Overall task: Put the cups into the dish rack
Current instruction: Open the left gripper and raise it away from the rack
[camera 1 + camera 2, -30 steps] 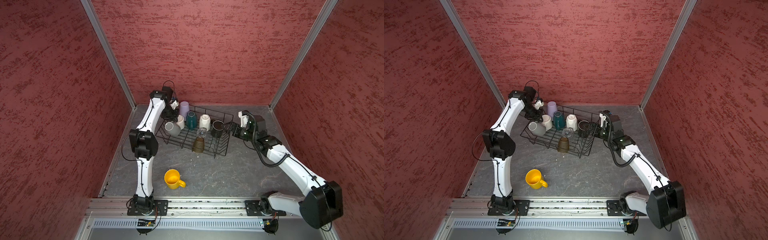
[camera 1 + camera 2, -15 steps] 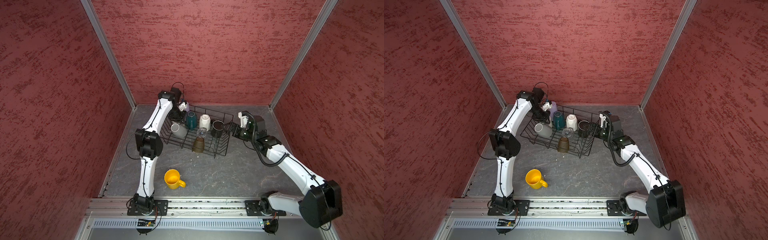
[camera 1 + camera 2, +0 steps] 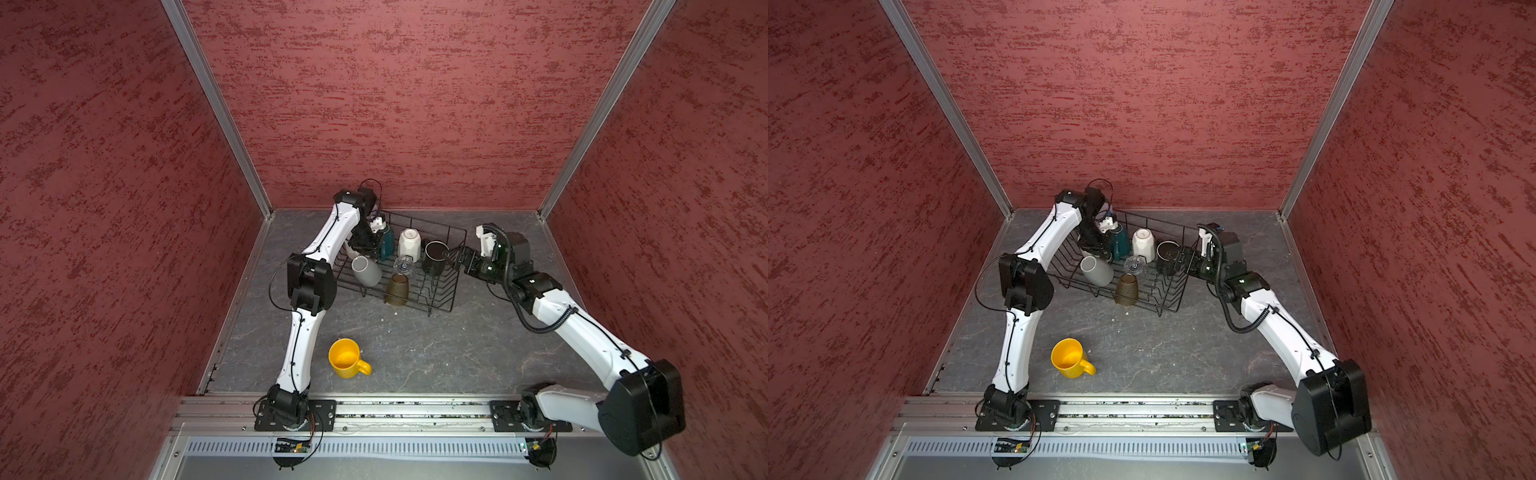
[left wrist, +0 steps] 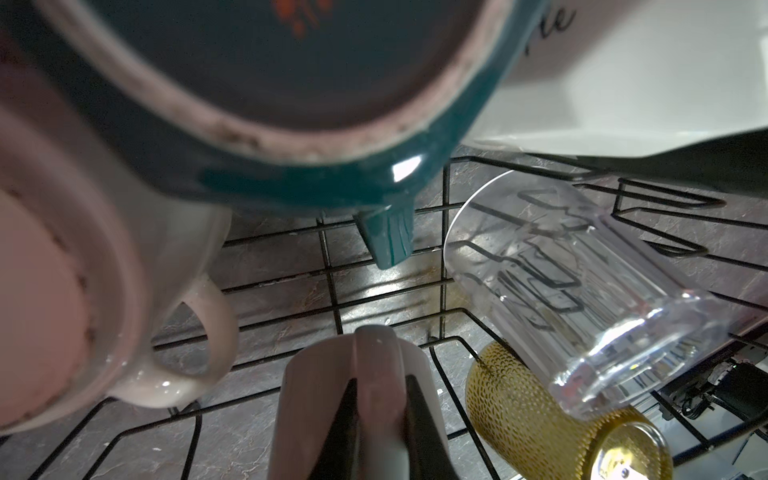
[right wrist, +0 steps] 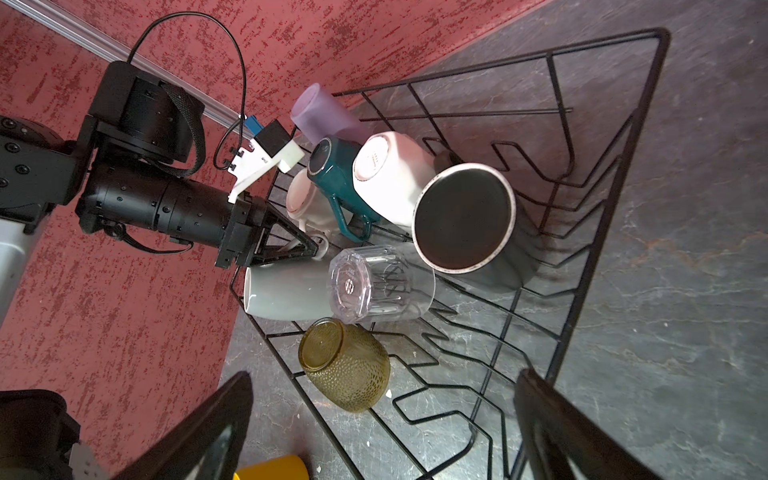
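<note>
Rack (image 3: 432, 286) sits at the back of the table (image 3: 436, 353).

Yellow mug (image 3: 345, 357): upright on the table, well in front of the rack, beside the left arm's lower link. In both top views its handle points right. Not loaded.

Cups I see in the rack:
- Grey cup (image 3: 366, 271): on its side at the left end.
- Teal mug (image 3: 388, 245): base up, in the back row.
- Faceted white cup (image 3: 409, 244): base up and tilted, touching the teal mug.
- Black cup (image 3: 434, 253): tilted, at the right end of the back row.
- Clear glass (image 3: 404, 264): on its side in the middle.
- Amber glass (image 3: 397, 289): base up and leaning, at the front edge.
- White mug (image 5: 307, 199): base up, pinkish base, left of the teal mug at the left end.
- Lavender cup (image 5: 322, 112): at the far left corner. I cannot tell whether it is inside the rim.

Left gripper (image 5: 307, 248): reaches into the rack's left end. Its tips are just above the grey cup and close to the white mug's handle. The jaws are drawn together, gripping the grey cup's handle.

Right gripper (image 3: 455, 257): at the rack's right rim, just beside the black cup. The jaws are spread wide and holding nothing.
</note>
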Controlling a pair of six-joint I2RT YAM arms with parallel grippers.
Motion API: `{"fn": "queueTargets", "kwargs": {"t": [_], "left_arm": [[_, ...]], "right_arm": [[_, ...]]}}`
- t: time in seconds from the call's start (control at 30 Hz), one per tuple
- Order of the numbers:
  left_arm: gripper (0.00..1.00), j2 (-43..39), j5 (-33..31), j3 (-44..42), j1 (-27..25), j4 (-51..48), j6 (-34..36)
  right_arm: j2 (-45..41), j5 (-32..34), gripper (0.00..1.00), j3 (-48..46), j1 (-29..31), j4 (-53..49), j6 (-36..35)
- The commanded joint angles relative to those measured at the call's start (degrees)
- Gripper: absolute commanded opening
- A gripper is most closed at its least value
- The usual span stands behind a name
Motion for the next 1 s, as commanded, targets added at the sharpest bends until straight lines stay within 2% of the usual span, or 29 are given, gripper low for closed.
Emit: {"fn": "queueTargets", "kwargs": {"t": [0.0,0.2,0.4,0.53,0.67,0.97], "left_arm": [[0.0,1.68,0.14,1.86,-0.2,-1.04,-1.18],[0.04,3.36,-0.6,1.81,-0.52,-1.62,-1.13],[0.14,4.18,-1.15,1.42,-0.53,-1.74,-1.22],[0.23,4.49,-1.09,1.37,-0.54,-1.05,-1.32],[0.39,4.41,-1.07,1.42,-0.38,-0.8,-1.63],[0.6,3.54,-0.7,1.45,-0.09,-0.44,-1.98]], "right_arm": [[-0.02,-0.9,0.99,-0.64,-0.4,0.6,0.42],[-0.04,-1.01,0.99,-0.69,-0.4,0.5,0.59],[0.03,-0.85,0.99,-0.62,-0.51,0.75,0.76],[0.47,-1.02,0.99,-0.14,-0.49,0.43,0.76],[0.02,-0.68,0.99,-0.16,-0.49,0.15,0.71],[0.13,-0.93,0.99,0.15,-0.57,0.12,0.68]]}}
